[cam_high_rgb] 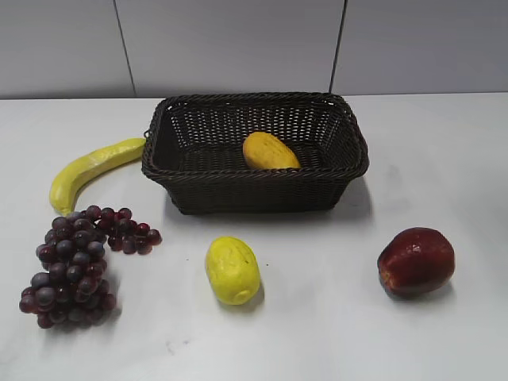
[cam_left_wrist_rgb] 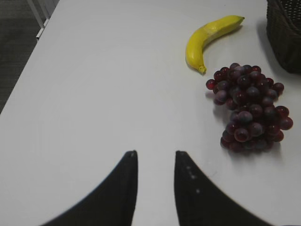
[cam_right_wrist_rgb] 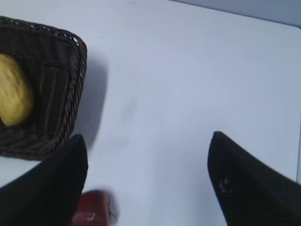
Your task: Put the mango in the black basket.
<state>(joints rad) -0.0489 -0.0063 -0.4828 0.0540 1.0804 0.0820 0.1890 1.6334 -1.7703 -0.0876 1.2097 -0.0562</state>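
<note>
The orange-yellow mango (cam_high_rgb: 269,152) lies inside the black basket (cam_high_rgb: 254,186), right of its middle. It also shows in the right wrist view (cam_right_wrist_rgb: 14,96), inside the basket (cam_right_wrist_rgb: 70,80). Neither gripper shows in the exterior view. My left gripper (cam_left_wrist_rgb: 154,153) is open and empty over bare table, left of the grapes. My right gripper (cam_right_wrist_rgb: 148,139) is wide open and empty over bare table, right of the basket.
A banana (cam_high_rgb: 91,168) lies left of the basket. Dark grapes (cam_high_rgb: 75,266) lie at the front left. A pale yellow ridged fruit (cam_high_rgb: 232,270) lies in front of the basket. A red apple (cam_high_rgb: 416,261) lies at the front right.
</note>
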